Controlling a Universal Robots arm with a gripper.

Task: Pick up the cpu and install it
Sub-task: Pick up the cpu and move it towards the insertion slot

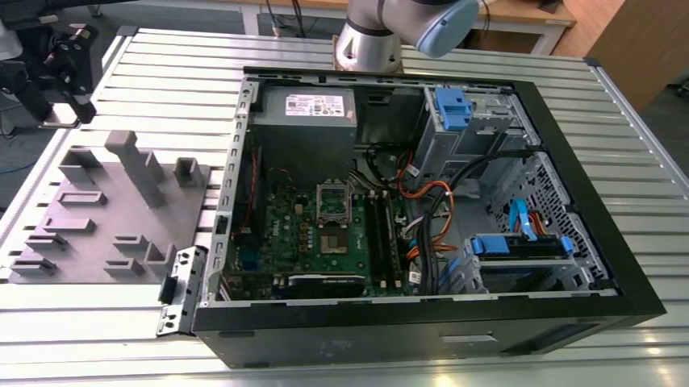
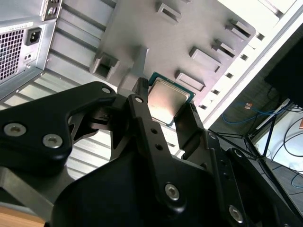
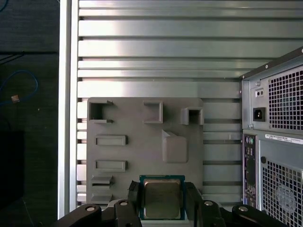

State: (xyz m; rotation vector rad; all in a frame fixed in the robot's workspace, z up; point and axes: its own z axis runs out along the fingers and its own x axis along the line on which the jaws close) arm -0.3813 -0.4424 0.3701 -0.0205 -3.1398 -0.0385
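Note:
In both wrist views the cpu (image 3: 162, 198) (image 2: 166, 100), a small square chip with a dull silver top and green rim, sits between the two black fingers of my gripper (image 3: 163, 195) (image 2: 165, 97), which is shut on its opposite edges. It hangs well above the grey plastic holder tray (image 3: 142, 146) (image 2: 142, 28). In the exterior view the gripper (image 1: 68, 60) is at the far left, beyond the tray (image 1: 102, 210) and outside the open computer case (image 1: 431, 201). Inside the case lies the green motherboard (image 1: 312, 234) with its silver socket frame (image 1: 331, 193).
The case lies on its side on a slatted aluminium table (image 1: 161, 56), with the power supply (image 1: 306, 109), cables (image 1: 431, 201) and blue drive bays (image 1: 517, 246) inside. Its rear panel (image 3: 277, 142) stands beside the tray. Upright grey blocks (image 1: 135, 165) rise from the tray. The arm's base (image 1: 372, 40) is behind the case.

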